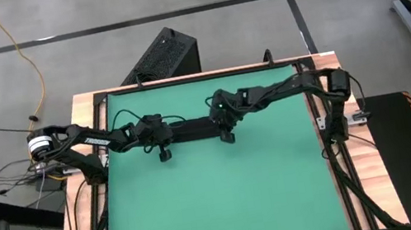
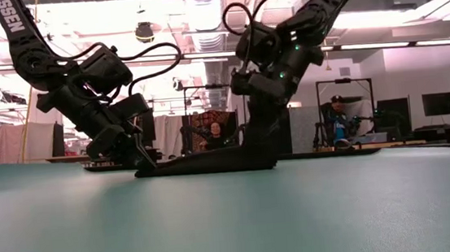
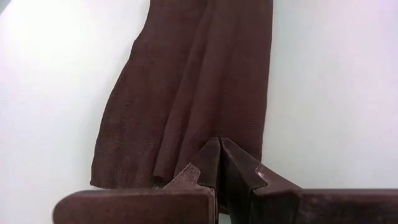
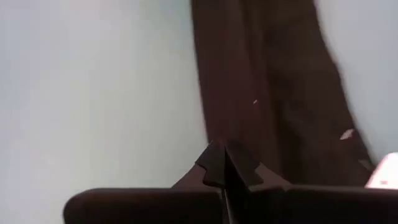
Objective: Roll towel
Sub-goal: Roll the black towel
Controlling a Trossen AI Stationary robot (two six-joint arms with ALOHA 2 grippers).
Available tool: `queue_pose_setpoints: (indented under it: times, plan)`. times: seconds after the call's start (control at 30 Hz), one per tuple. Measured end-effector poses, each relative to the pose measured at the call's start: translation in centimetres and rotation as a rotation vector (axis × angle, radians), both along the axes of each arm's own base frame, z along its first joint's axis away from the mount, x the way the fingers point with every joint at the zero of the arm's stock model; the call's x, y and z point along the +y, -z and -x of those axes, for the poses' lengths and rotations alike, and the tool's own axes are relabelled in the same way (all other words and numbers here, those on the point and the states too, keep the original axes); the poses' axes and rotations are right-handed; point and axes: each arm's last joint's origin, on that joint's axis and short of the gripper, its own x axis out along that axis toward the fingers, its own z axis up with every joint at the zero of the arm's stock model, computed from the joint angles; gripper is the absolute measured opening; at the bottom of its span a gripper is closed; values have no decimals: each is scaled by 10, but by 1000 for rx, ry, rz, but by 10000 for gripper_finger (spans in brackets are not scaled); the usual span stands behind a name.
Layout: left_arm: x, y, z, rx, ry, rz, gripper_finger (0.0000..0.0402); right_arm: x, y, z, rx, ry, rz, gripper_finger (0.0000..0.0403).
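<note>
Both tools—left tool [image 1: 163,149], right tool [image 1: 226,132]—pinched together on ends of black soft cloth towel [image 1: 191,128]; thin grip between them may slip—roll unravels.

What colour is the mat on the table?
Green. The mat shows best in the high view.

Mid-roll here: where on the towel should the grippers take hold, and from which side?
The towel lies as a narrow folded strip across the green mat. Best grip is probably its two short ends, coming down from above. The left gripper and right gripper already sit there, each shut on an end, so tension should stay even along its length.
</note>
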Motion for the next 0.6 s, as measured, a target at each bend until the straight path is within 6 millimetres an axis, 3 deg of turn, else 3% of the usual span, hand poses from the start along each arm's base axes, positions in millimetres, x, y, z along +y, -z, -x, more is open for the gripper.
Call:
queue_pose_setpoints:
  times: [0.13, 0.47, 0.6]
  plan:
    - [0, 0, 0, 1, 0, -1, 0, -8, 2, 3, 22, 27, -1, 18]
    - [0, 0, 0, 5, -6, -6, 0, -13, 43, -3, 125, 64, -33, 14]
    - [-1, -5, 3, 6, -12, -12, 0, -12, 48, -3, 147, 74, -41, 14]
